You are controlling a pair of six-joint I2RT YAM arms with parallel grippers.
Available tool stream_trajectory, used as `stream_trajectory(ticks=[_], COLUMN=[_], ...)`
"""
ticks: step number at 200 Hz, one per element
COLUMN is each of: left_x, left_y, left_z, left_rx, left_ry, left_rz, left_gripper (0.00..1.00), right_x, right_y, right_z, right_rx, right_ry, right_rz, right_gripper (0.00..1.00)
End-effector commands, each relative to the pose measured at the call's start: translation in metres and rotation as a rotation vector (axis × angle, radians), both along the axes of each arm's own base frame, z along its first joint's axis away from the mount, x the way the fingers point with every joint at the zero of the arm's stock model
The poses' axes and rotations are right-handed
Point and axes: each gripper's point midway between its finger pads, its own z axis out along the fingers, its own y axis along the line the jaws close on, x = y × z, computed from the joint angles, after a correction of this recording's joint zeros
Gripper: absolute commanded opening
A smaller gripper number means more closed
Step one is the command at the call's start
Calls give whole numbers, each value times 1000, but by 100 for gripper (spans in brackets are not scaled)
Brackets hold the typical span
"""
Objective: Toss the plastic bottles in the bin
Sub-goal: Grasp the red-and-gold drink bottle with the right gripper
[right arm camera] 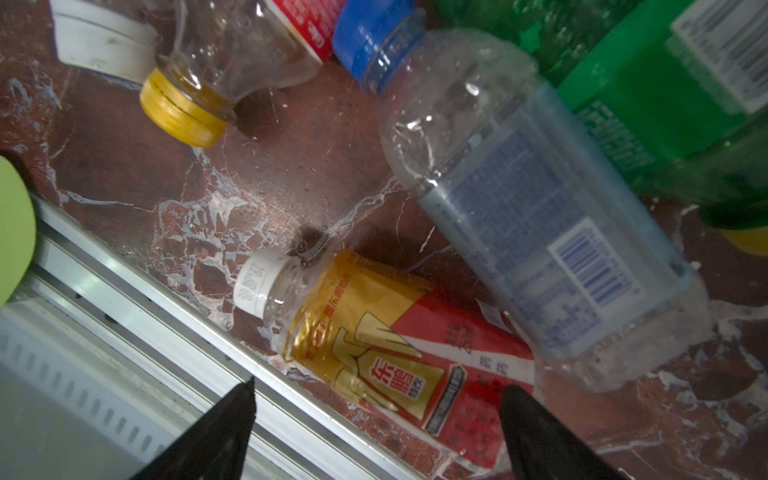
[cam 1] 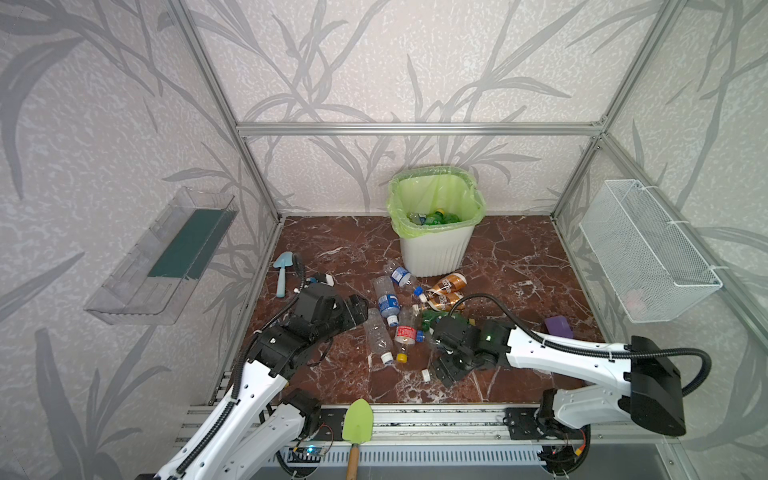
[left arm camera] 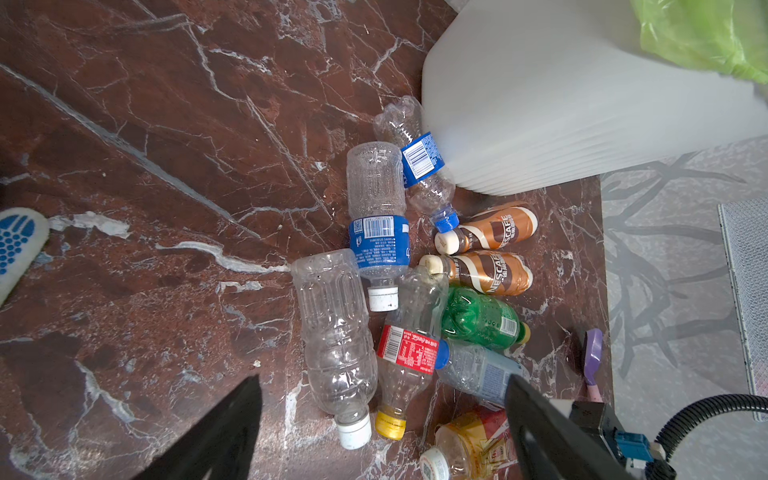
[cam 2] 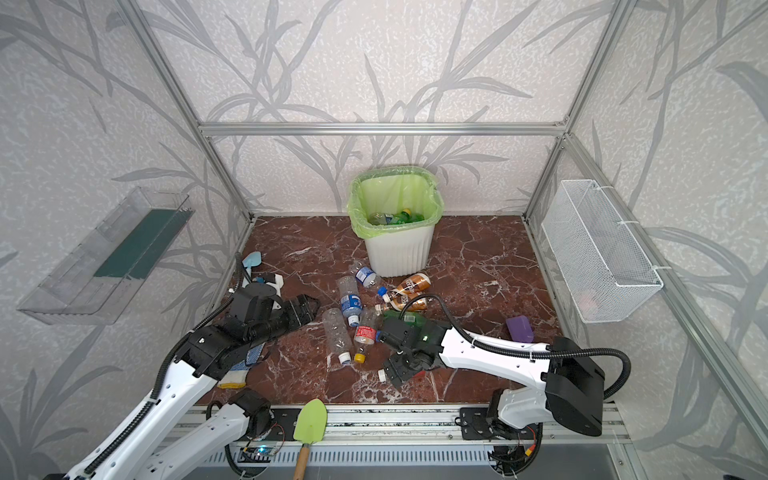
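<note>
Right gripper (right arm camera: 376, 432) spread wide, holding nothing, straddles the red-gold bottle (right arm camera: 399, 357); long axis runs upper-left to lower-right. Left gripper (left arm camera: 382, 419) also spread, empty, farther off.

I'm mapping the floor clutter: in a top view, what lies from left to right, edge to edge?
Clear plastic wall tray → light blue toy spade → white ribbed bin with green liner → purple toy spade → white wire mesh basket.
</note>
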Motion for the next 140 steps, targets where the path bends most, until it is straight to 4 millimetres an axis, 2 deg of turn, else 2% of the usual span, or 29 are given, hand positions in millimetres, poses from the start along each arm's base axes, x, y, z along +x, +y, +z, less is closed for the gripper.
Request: stream_trajectory(ticks=[1, 24, 62, 82, 97, 115, 140], left_x=[1, 1, 2, 2, 1, 2, 7], left_y=[3, 3, 2, 3, 3, 3, 0], left_z=[-3, -3, -2, -2, -1, 0, 0], left_rx=[-3, -1, -2, -1, -2, -2, -8], left_ry=[4, 3, 1, 1, 0, -2, -4], left_rz=[22, 24, 22, 21, 22, 25, 18], left_gripper=[90, 90, 90, 90, 90, 91, 91], right_x=[2, 3, 3, 5, 10, 10, -2], right_y=[-1, 1, 4, -2, -11, -22, -36], right_z=[12, 20, 14, 16, 26, 40, 43], right_rx=[-14, 1, -19, -33, -20, 62, 164], right_ry=[-24, -34, -14, -13, -25, -13, 42], right_rz=[20, 33, 39, -22, -142, -381, -661], right_gripper=[93, 93, 93, 92, 91, 90, 87])
